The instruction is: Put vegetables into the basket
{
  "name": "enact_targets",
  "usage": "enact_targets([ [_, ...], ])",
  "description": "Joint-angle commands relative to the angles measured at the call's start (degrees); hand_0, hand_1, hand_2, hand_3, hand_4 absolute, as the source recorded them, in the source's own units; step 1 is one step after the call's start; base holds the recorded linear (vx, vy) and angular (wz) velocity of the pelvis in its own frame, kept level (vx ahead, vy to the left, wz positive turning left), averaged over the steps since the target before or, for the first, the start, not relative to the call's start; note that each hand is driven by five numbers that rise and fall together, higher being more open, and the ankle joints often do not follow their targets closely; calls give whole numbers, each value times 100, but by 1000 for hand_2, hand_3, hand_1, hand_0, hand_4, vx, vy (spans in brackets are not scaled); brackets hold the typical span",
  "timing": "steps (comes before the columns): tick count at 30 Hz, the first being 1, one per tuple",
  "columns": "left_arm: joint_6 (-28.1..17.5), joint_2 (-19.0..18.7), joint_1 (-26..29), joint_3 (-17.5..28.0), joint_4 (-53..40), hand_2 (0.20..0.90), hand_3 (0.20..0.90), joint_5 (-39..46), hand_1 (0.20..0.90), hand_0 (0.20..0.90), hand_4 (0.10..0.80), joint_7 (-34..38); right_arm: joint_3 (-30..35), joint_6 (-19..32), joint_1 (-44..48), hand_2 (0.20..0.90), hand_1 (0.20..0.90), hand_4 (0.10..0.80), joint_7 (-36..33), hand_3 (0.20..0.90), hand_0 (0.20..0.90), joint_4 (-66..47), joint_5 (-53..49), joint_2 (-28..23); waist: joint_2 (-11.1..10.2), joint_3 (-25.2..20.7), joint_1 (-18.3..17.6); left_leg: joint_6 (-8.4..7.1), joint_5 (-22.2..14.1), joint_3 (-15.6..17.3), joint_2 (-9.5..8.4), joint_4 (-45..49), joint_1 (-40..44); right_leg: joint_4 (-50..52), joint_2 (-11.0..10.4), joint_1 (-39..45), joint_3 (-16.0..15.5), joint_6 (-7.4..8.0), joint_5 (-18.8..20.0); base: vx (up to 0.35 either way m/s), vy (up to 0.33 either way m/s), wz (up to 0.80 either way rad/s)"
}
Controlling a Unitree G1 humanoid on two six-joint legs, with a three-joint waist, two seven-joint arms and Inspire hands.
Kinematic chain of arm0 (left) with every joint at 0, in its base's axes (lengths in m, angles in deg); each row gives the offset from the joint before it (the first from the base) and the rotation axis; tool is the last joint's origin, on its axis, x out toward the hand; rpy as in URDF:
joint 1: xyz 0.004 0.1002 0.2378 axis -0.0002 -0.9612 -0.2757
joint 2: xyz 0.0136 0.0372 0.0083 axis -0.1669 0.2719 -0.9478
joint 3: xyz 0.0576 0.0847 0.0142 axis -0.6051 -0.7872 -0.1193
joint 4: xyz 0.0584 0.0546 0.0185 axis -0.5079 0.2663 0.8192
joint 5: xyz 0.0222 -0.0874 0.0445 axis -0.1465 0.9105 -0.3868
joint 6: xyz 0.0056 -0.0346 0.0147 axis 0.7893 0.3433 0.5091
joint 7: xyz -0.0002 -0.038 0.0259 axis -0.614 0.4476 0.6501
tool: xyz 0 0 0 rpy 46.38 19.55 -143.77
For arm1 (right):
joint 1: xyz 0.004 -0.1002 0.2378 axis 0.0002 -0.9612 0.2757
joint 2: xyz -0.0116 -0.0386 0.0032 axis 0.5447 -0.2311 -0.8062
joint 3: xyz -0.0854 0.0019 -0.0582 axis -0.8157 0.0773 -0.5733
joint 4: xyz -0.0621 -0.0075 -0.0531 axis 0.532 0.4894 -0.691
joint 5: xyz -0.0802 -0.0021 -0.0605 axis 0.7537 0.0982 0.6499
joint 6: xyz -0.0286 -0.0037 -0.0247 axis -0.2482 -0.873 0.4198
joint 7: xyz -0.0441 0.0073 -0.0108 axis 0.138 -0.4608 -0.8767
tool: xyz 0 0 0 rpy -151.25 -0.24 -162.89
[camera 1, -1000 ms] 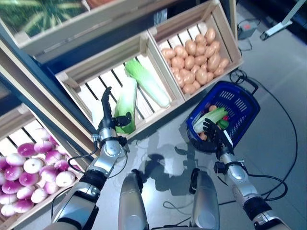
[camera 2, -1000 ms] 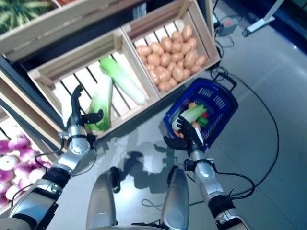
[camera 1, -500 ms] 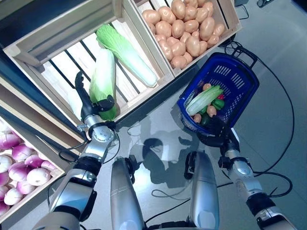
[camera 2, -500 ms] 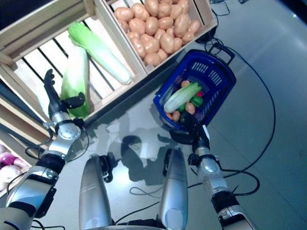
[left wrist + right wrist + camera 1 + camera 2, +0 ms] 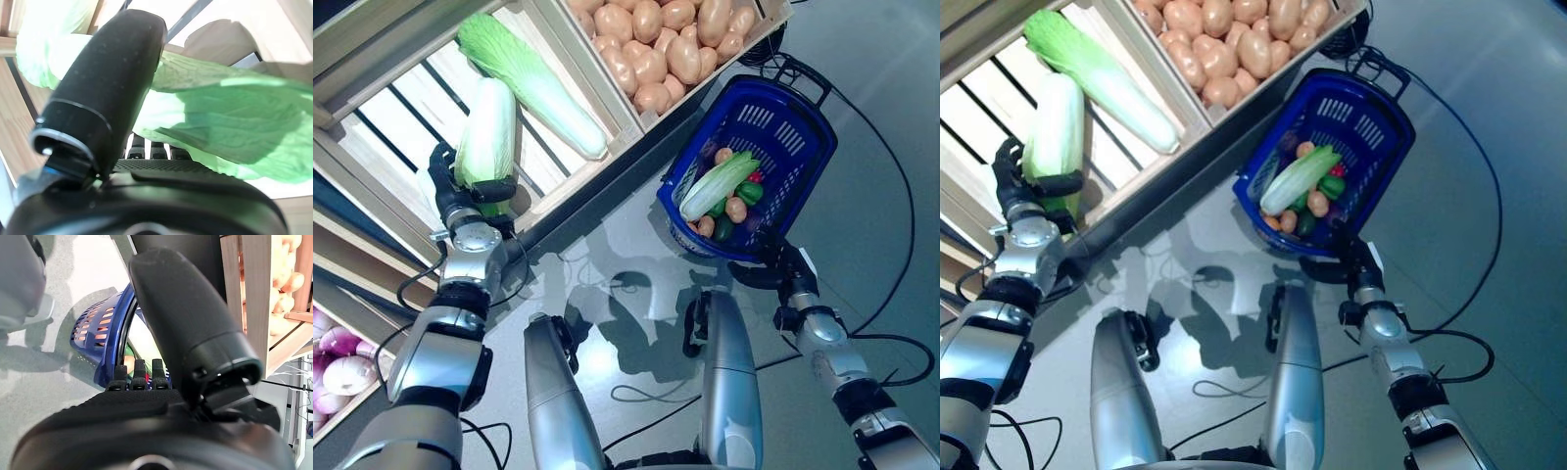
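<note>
My left hand (image 5: 468,208) is at the wooden crate (image 5: 382,137), its thumb and fingers open round the green leafy end of a long napa cabbage (image 5: 489,127). In the left wrist view the thumb (image 5: 112,73) lies against the green leaves (image 5: 234,112). The blue plastic basket (image 5: 790,117) stands on the floor and holds a napa cabbage (image 5: 717,184), a green pepper (image 5: 750,192), small potatoes (image 5: 736,209) and other small vegetables. My right hand (image 5: 771,270) is just below the basket's near rim with straight fingers and holds nothing. The rim also shows in the right wrist view (image 5: 105,323).
A second napa cabbage (image 5: 533,83) lies in the same crate, beside the first one. Another wooden crate (image 5: 759,34) stands right behind the basket. Grey floor (image 5: 636,235) lies between the stand and the basket.
The camera has tilted down, shifting the whole picture. My left hand's straight fingers have come down round the cabbage's leafy end. My right hand has stayed by the basket's near rim.
</note>
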Motion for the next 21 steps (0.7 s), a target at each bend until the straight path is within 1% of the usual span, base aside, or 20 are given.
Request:
enact_targets([
  [1, 373, -187, 369, -361, 468, 900, 900, 532, 900, 900, 800, -926, 449, 221, -15, 900, 900, 800, -24, 900, 900, -295, -295, -206, -11, -249, -176, 259, -756, 197, 84, 372, -57, -233, -239, 178, -12, 109, 32, -6, 32, -3],
  [5, 611, -282, 383, -342, 637, 900, 900, 672, 900, 900, 800, -901, 477, 258, -47, 900, 900, 800, 18, 900, 900, -314, -285, -244, -4, -266, -194, 275, -775, 194, 108, 421, -119, -174, -261, 106, -11, 107, 14, 3, 33, -12],
  [8, 714, -380, 398, -355, 832, 900, 900, 542, 900, 900, 800, -837, 474, 247, -42, 900, 900, 800, -15, 900, 900, -360, -299, -287, -6, -313, -202, 256, -773, 191, 154, 443, -144, -156, -291, 76, -3, 103, 18, 8, 20, 6],
  [9, 724, -390, 399, -351, 842, 681, 681, 553, 681, 681, 654, -838, 476, 249, -40, 900, 900, 800, -22, 900, 900, -365, -306, -291, -7, -318, -203, 253, -774, 189, 158, 447, -148, -148, -292, 71, -1, 102, 16, -1, 14, -18],
  [10, 730, -428, 416, -371, 888, 300, 300, 425, 300, 300, 400, -846, 482, 264, -37, 900, 900, 800, -58, 900, 900, -377, -376, -295, -8, -334, -206, 256, -773, 188, 181, 445, -144, -140, -308, 72, 1, 103, 11, -8, 8, -24],
  [12, 861, -440, 363, -373, 855, 300, 300, 374, 300, 300, 400, -827, 533, 305, -69, 900, 900, 800, -53, 900, 900, -387, -473, -300, 3, -357, -194, 256, -763, 204, 189, 418, -131, -169, -316, 94, -15, 99, 15, -10, 7, 8],
  [14, 869, -443, 309, -361, 841, 300, 300, 233, 300, 300, 400, -723, 584, 347, -91, 900, 900, 800, -60, 900, 900, -408, -480, -296, 14, -372, -180, 261, -747, 215, 186, 375, -86, -211, -330, 143, -27, 98, 20, -2, -1, 22],
  [21, 959, -579, 103, -341, 739, 300, 300, -190, 300, 300, 400, -638, 643, 452, -53, 900, 900, 800, -111, 900, 900, -537, -385, -331, 58, -426, -142, 269, -710, 276, 221, 218, 101, -390, -355, 333, -61, 115, 56, -2, -3, -2],
])
